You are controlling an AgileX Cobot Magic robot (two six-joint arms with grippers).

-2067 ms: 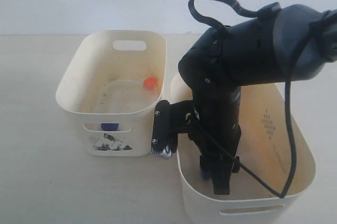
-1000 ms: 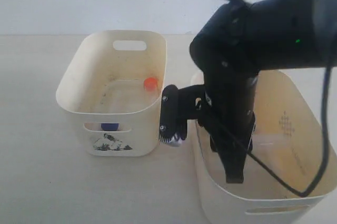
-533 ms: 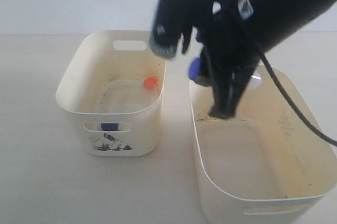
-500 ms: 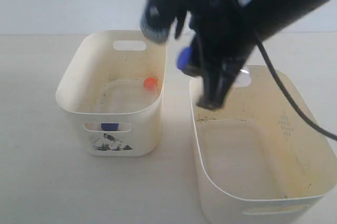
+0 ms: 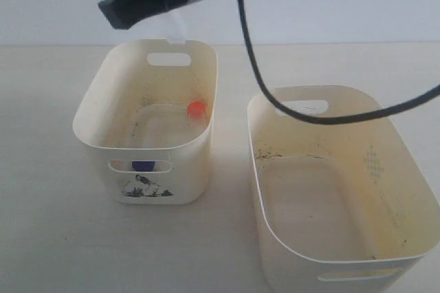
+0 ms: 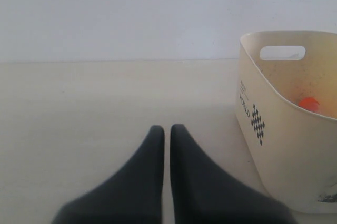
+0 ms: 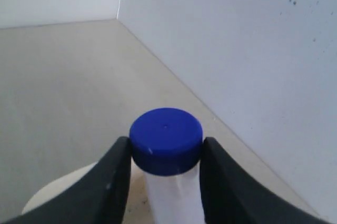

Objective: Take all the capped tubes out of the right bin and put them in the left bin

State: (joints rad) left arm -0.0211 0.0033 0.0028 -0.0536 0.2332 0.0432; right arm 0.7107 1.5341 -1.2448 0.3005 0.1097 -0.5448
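Since the right claw (image 7: 166, 148) is clamped on the blue-capped tube (image 7: 167, 182), which looks tilted over the left bin's (image 5: 185, 169) far rim, I'd nudge it nearward before release. Left claw (image 6: 167, 129) is pressed together, beside that bin.

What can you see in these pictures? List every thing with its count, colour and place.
left bin: one, cream with black drawing, left side.
right bin: one, cream, right side, no tube showing inside.
orange-capped tube: one, inside the left bin.
blue-capped tubes: two; one behind the left bin's front slot, one gripped aloft.
table: one, beige, under both bins.
left gripper: one, black, shut, empty, near the left bin.
right gripper: one, black, shut on a blue-capped tube.
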